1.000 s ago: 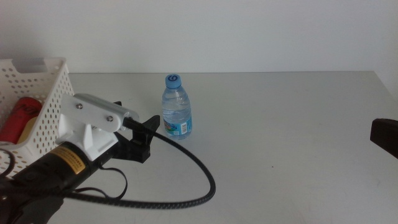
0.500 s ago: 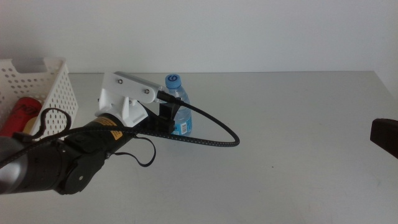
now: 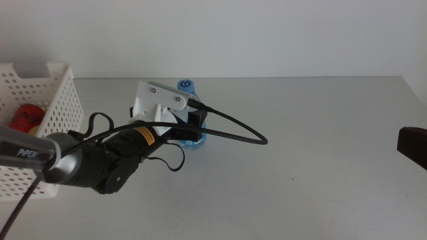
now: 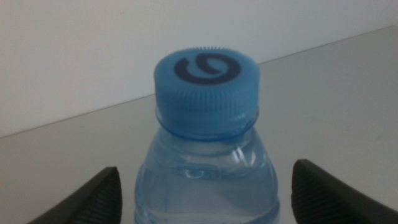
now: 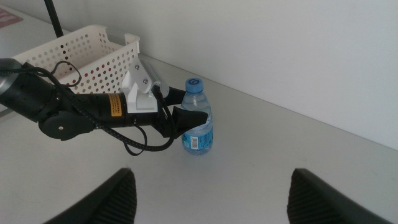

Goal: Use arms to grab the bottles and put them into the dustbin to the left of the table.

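Note:
A small clear water bottle (image 3: 186, 87) with a blue cap stands upright on the table (image 3: 313, 133), left of its middle. My left gripper (image 3: 194, 129) reaches in from the left and is open. In the left wrist view its jaws stand on either side of the bottle (image 4: 206, 81), below the cap, with small gaps. The white holed dustbin (image 3: 57, 93) stands at the far left with the red soda can (image 3: 27, 117) inside. The yellow tea bottle is hidden. My right gripper (image 5: 217, 199) is open and empty, waiting at the right edge (image 3: 413, 147).
The left arm's thick black cable (image 3: 233, 130) loops over the table to the right of the bottle. The right wrist view shows the dustbin (image 5: 81, 53), the left arm (image 5: 87, 109) and the bottle (image 5: 198, 118) from afar. A white wall stands behind the table.
My left arm has swung from beside the dustbin toward the right and forward. Its jaws, which were short of the bottle, now stand on both sides of it. The right arm has not moved.

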Motion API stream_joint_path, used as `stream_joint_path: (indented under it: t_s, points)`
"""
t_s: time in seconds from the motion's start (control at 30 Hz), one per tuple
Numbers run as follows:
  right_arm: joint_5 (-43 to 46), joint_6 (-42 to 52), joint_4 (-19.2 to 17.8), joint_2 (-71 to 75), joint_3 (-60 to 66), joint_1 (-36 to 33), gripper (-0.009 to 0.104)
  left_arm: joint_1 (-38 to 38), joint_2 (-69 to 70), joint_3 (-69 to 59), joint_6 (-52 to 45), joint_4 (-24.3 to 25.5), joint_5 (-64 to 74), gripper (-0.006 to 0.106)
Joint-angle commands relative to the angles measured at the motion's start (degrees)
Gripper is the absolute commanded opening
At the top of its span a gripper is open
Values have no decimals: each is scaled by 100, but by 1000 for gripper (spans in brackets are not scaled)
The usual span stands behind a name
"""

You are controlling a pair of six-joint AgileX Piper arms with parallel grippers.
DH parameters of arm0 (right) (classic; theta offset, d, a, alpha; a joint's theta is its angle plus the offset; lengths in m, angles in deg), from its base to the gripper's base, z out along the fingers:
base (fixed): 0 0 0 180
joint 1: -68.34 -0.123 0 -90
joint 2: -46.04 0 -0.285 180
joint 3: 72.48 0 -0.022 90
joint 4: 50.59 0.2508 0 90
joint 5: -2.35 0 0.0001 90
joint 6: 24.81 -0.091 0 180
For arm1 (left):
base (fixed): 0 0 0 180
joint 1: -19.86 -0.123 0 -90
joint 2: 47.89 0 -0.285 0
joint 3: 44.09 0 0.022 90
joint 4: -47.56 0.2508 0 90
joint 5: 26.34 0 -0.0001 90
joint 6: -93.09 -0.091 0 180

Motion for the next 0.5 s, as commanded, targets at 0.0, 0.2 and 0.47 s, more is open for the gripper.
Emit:
stream_joint_path:
  t_s: [0.0,0.2,0.47]
  points:
    - [454,85,-9,-8,-129,-2,61,41,101,257,98,-39,-493,94]
    - [454,85,-9,-8,-129,-2,61,41,-256,406,85,-198,-554,94]
    - [454,85,-9,-8,-129,-2,61,41,-501,434,117,-561,-1034,78]
